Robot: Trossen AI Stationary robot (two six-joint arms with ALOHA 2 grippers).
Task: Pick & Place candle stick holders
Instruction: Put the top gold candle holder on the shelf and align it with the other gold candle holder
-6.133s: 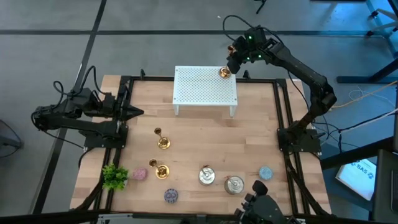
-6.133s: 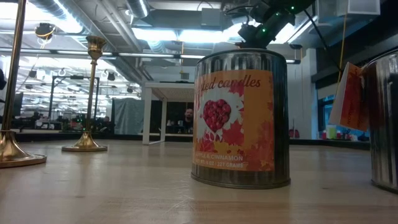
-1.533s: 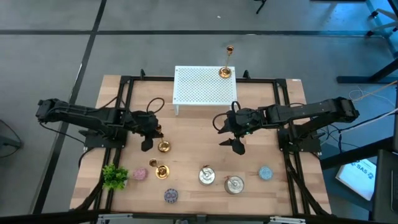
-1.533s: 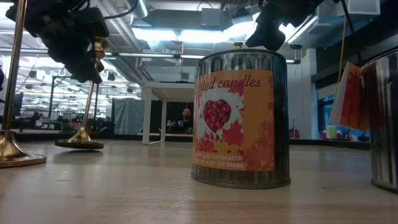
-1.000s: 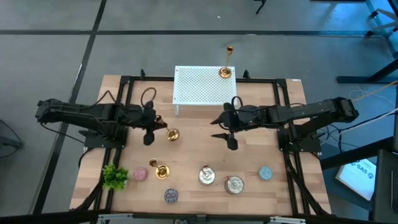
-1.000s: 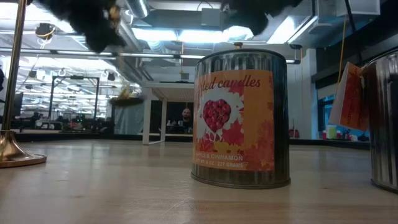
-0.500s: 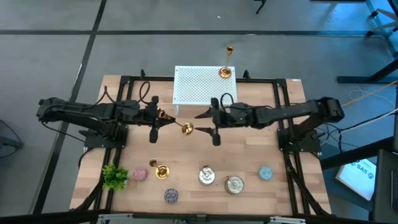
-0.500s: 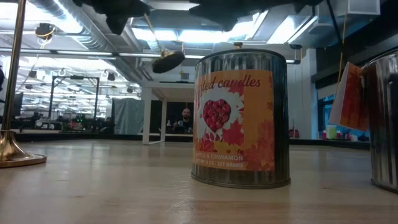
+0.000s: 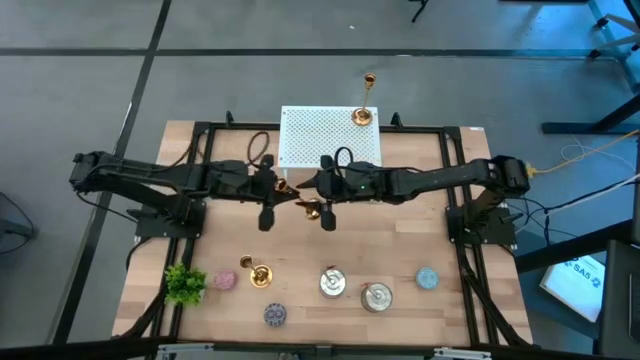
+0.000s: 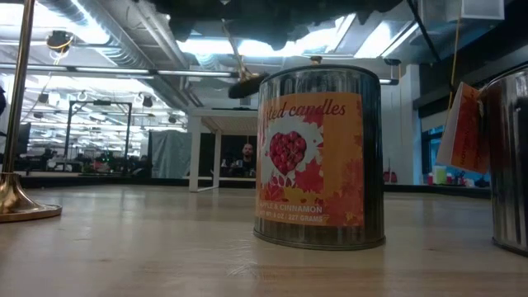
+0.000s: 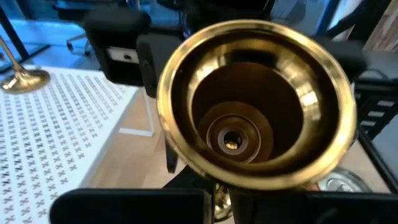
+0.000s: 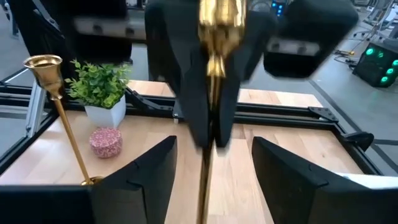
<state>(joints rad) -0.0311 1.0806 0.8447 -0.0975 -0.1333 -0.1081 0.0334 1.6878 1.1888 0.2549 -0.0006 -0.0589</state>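
— What are we changing just now?
— We're carrying the candle stick holder (image 9: 308, 207) mid-bench in our clamped left gripper (image 9: 283, 192); our right gripper (image 9: 318, 203) is narrowing around its stem. We're handing over.

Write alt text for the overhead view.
Over the table's middle, the left claw holds a brass candlestick out to the right claw, whose fingers flank it. Another candlestick stands on the white rack, a third near a plant.
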